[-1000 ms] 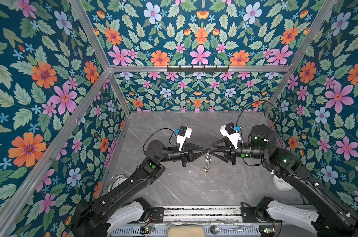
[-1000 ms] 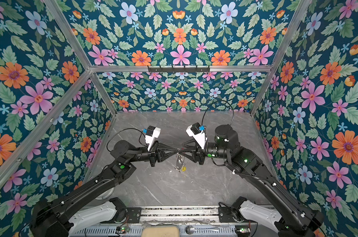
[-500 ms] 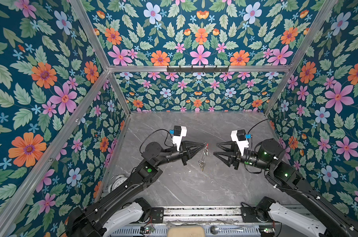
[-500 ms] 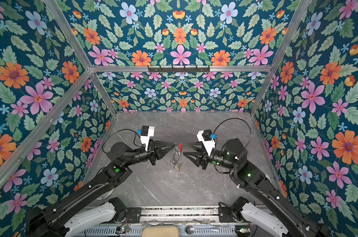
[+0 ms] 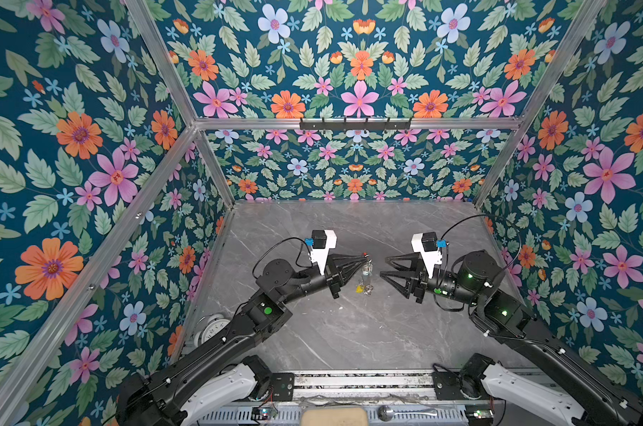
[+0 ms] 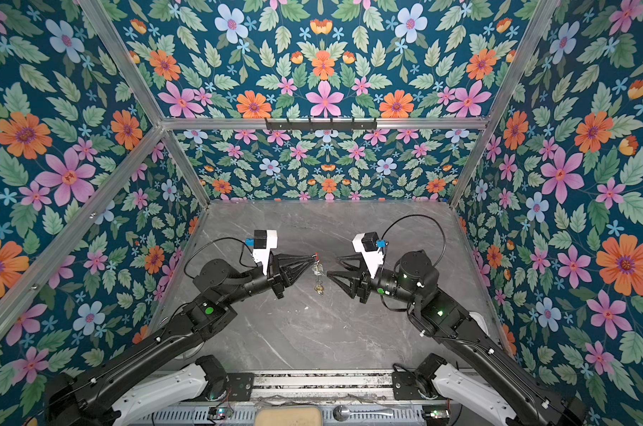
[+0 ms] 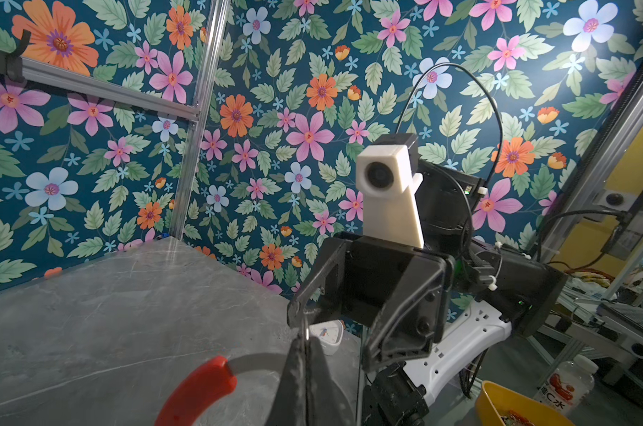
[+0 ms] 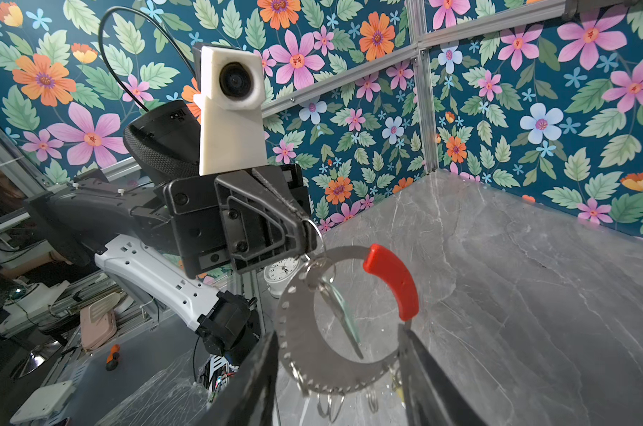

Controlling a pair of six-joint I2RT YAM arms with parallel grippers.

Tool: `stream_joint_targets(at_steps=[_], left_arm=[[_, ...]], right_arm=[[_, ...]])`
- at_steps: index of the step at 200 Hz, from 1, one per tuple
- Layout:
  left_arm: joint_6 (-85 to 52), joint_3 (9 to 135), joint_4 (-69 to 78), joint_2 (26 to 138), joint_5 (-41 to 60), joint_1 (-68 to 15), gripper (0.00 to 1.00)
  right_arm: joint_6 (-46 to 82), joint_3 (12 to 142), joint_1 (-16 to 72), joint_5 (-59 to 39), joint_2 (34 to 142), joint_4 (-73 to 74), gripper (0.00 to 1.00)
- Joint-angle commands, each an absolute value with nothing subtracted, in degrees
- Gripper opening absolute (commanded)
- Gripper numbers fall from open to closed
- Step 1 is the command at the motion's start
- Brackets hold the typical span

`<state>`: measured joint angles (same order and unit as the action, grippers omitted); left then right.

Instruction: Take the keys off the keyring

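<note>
Keyring (image 8: 294, 324) hangs above bare tabletop (image 5: 349, 324), rim pinched by left gripper (image 5: 364, 255); right gripper (image 5: 383, 266) gapes just clear.

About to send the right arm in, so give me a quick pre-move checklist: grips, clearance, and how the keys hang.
1. Hold: left gripper shut on the large thin grey metal keyring with red section: ok.
2. Jaws: right gripper open: ok.
3. Clearance: right gripper apart from keyring: ok.
4. Small silver metal keys hanging from keyring: ok.
5. Lowest keys clear of grey marble table: ok.
</note>
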<state>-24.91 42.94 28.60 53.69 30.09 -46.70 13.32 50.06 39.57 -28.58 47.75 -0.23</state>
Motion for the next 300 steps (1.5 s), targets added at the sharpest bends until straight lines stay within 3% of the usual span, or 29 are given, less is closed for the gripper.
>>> stream_joint_targets(at_steps=[1, 132, 200, 300], left_arm=[[-23.1, 42.5, 31.1, 53.4, 29.6, -46.9, 0.0], [-20.1, 38.1, 37.2, 51.1, 30.3, -47.5, 0.0], [-18.1, 37.4, 38.5, 52.5, 31.5, -47.5, 0.0], [-16.8, 36.6, 40.4, 54.0, 33.7, -47.6, 0.0]], right_arm=[[14.2, 49.9, 39.6, -29.5, 47.9, 2.5, 0.53], [14.3, 48.5, 39.6, -27.5, 47.0, 3.3, 0.53], [10.1, 47.6, 39.6, -24.1, 47.0, 2.6, 0.47], [8.0, 47.7, 39.6, -28.9, 49.5, 2.6, 0.49]])
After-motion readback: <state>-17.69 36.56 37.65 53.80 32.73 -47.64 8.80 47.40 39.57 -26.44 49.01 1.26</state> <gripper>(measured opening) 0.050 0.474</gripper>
